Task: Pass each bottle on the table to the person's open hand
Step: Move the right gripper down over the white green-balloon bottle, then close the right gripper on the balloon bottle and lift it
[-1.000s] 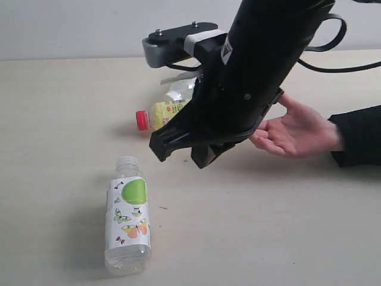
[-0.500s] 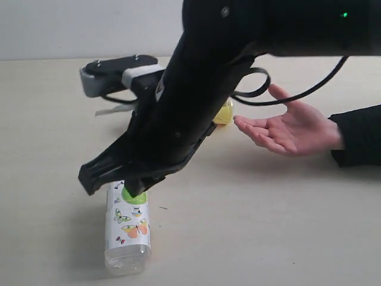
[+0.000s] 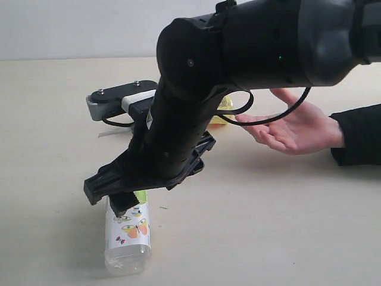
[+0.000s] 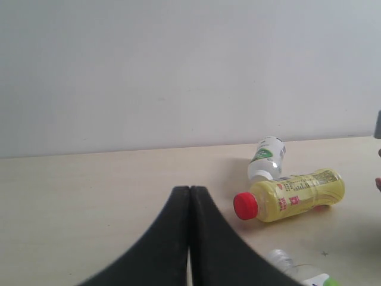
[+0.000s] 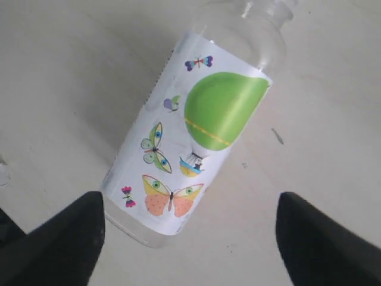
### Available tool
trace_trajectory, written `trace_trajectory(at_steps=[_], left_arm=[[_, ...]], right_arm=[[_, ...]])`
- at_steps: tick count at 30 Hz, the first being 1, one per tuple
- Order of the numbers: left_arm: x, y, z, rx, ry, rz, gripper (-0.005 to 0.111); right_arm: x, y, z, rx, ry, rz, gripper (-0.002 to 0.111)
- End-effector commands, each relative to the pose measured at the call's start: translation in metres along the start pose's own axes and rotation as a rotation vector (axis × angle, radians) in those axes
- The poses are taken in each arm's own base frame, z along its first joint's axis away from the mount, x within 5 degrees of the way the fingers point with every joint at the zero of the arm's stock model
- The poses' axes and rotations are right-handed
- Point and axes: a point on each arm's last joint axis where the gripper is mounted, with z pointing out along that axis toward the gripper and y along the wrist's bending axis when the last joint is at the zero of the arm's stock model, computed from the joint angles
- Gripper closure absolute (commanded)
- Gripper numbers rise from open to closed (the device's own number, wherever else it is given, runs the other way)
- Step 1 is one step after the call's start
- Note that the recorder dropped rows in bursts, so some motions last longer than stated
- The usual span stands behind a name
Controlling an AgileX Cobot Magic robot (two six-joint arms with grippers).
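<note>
Still above the butterfly bottle (image 5: 196, 131), the right gripper (image 5: 190, 202) has its jaws spread wide, its fingers not yet down on either side of the bottle's body, and has hold of nothing. That bottle lies on its side on the surface (image 3: 268, 226), toward the edge nearest the exterior camera. The left gripper (image 4: 189, 196) is closed tight, fingers pressed together and empty, hanging back out of the work. Nearer the surface's far edge lie the yellow bottle (image 4: 297, 193) with its red cap and, touching it, the green-white label bottle (image 4: 266, 158). The person's open hand (image 3: 297, 128) waits palm up, reaching in from the right arm's side, with nothing in it. A red-label bottle shows in no view. Judged from this, three bottles remain to be handed over, and the butterfly one is only at the approach stage.
</note>
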Motion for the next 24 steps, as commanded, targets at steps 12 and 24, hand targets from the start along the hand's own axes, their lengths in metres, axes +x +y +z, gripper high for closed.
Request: trace_trajectory(at_steps=[12, 24], left_arm=[[0.000, 0.000, 0.000, 0.000, -0.007, -0.005, 0.107], [0.000, 0.000, 0.000, 0.000, -0.007, -0.005, 0.107]], right_arm=[[-0.021, -0.008, 0.045, 0.014, -0.143, 0.168, 0.027], [-0.017, -0.002, 0.051, 0.015, -0.121, 0.151, 0.027]])
